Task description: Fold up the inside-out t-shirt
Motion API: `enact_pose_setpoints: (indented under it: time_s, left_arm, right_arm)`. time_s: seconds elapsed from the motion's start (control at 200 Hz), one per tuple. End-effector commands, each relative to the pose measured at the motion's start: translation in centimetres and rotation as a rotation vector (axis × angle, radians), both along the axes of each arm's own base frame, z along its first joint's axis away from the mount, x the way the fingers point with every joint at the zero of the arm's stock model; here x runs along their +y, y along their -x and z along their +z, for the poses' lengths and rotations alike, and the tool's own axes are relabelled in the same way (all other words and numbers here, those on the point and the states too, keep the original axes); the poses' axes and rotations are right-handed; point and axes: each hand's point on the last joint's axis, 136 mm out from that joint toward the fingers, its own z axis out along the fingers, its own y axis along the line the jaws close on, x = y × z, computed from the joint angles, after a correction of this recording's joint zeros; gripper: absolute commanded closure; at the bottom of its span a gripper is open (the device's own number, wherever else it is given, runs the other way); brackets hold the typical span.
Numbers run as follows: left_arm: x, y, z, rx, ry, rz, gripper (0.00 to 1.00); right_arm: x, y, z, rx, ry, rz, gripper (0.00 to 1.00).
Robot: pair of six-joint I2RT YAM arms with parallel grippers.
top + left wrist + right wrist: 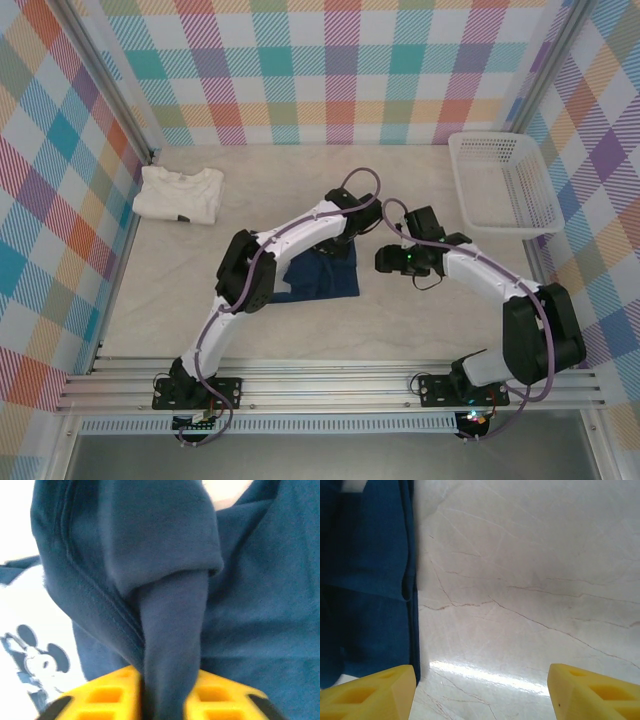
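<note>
Top external view puts the inside-out t-shirt [322, 278] midway on the surface [420, 330], a compact rectangle, likely unfinished: left claw [165, 700] clamped on its fold, right claw [480, 690] apart just beside it.

The t-shirt [250, 605] is soft, matt navy cloth with stitched seams. The table [530, 580] is smooth and veined like marble, glossy enough to throw glare. The fingers [370, 692] are matt yellow plastic. At the table's far right corner the basket [500, 180] is white plastic lattice. At the far left corner the cream shirt [180, 193] is matt cloth.
</note>
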Motion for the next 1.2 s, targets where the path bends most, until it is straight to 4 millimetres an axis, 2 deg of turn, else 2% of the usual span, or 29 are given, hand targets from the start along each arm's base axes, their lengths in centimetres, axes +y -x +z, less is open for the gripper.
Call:
enact_pose_setpoints:
  time_s: [0.0,0.085,0.19,0.29,0.375,0.47,0.525,0.605,0.73,0.875,1.015,1.115,1.195]
  left_arm:
    - [-3.1,-1.5,0.3,-0.030,0.151,0.019,0.61]
    - [-3.5,-2.4,2.1,-0.087,0.223,0.034,0.49]
    - [-2.7,-2.4,4.7,-0.133,0.340,0.052,0.42]
    - [-0.6,-1.2,7.1,-0.177,0.468,0.067,0.38]
    - [2.6,0.4,7.6,-0.178,0.570,0.123,0.35]
    - [8.0,1.7,5.6,-0.150,0.601,0.259,0.34]
    - [11.1,2.5,3.6,-0.121,0.604,0.351,0.35]
    - [13.5,3.2,1.6,-0.105,0.621,0.424,0.36]
    - [13.7,3.1,-0.2,-0.076,0.640,0.425,0.37]
    - [14.1,2.5,-2.8,-0.038,0.621,0.450,0.42]
    - [14.6,2.5,-4.6,-0.011,0.638,0.480,0.45]
    - [15.2,2.8,-5.7,0.010,0.641,0.500,0.46]
    - [15.5,3.0,-6.2,0.016,0.644,0.509,0.46]
  right_arm:
    - [-0.8,0.5,0.6,-0.019,0.007,-0.038,0.30]
    - [-1.0,1.3,0.8,-0.028,-0.010,-0.047,0.30]
    - [-0.7,2.1,1.2,-0.048,-0.054,-0.038,0.30]
    - [1.8,2.8,2.3,-0.091,-0.152,0.065,0.30]
    - [5.1,3.2,3.3,-0.110,-0.219,0.180,0.30]
    - [9.4,3.1,4.0,-0.139,-0.225,0.290,0.28]
    - [11.7,2.8,4.3,-0.161,-0.199,0.332,0.26]
    - [14.0,1.9,3.5,-0.191,-0.090,0.366,0.19]
    - [15.9,0.9,1.2,-0.221,0.114,0.412,0.12]
    - [19.0,1.9,0.2,-0.286,0.240,0.509,0.10]
    - [20.6,2.2,-1.3,-0.306,0.300,0.548,0.09]
    - [20.2,1.3,-2.6,-0.315,0.386,0.526,0.09]
    - [18.6,0.3,-2.6,-0.338,0.462,0.474,0.11]
